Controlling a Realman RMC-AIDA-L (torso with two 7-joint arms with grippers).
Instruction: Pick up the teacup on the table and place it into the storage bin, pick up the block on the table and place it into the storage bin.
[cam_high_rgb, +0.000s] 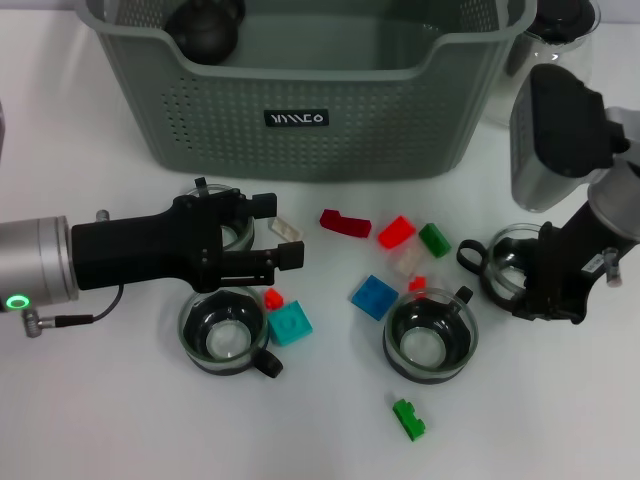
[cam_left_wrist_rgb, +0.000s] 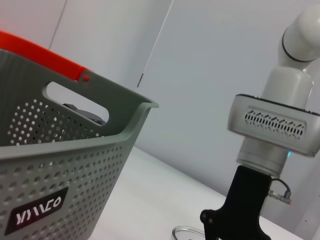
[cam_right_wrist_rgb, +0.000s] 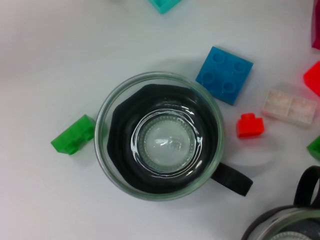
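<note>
we have our left gripper (cam_high_rgb: 272, 232) stretched out over the table (cam_high_rgb: 100, 420) in front of the storage bin (cam_high_rgb: 300, 120), its fingers spread apart with nothing between them, hovering above a glass teacup (cam_high_rgb: 232, 232) that sits just beside the bin's front wall. our right gripper (cam_high_rgb: 528, 275) is low over another teacup (cam_high_rgb: 505, 262) at the right edge of the work, but we cannot tell from here how it stands. two more teacups wait nearer to us: one (cam_high_rgb: 227, 332) below the left arm with a teal block (cam_high_rgb: 290, 324) touching its rim, and one (cam_high_rgb: 431, 337) right of centre, which the right wrist view shows from straight above with its black handle (cam_right_wrist_rgb: 231, 178) pointing away from the green block (cam_right_wrist_rgb: 74, 135). the loose blocks, a blue one (cam_high_rgb: 374, 296), red ones (cam_high_rgb: 397, 231) and a dark red one (cam_high_rgb: 344, 222), lie scattered between the cups. one dark rounded object (cam_high_rgb: 205, 25) already lies in the bin's back left corner; we cannot tell what it is. the step in hand looks like the right arm's grasp of the cup under it. to do it well we should centre the fingers across the rim or one wall, come straight down, and close firmly, since glass is slick and a glancing pinch may tip it. then we lift clear of the bin's high rim before carrying over, and lower the cup in rather than dropping it.
</note>
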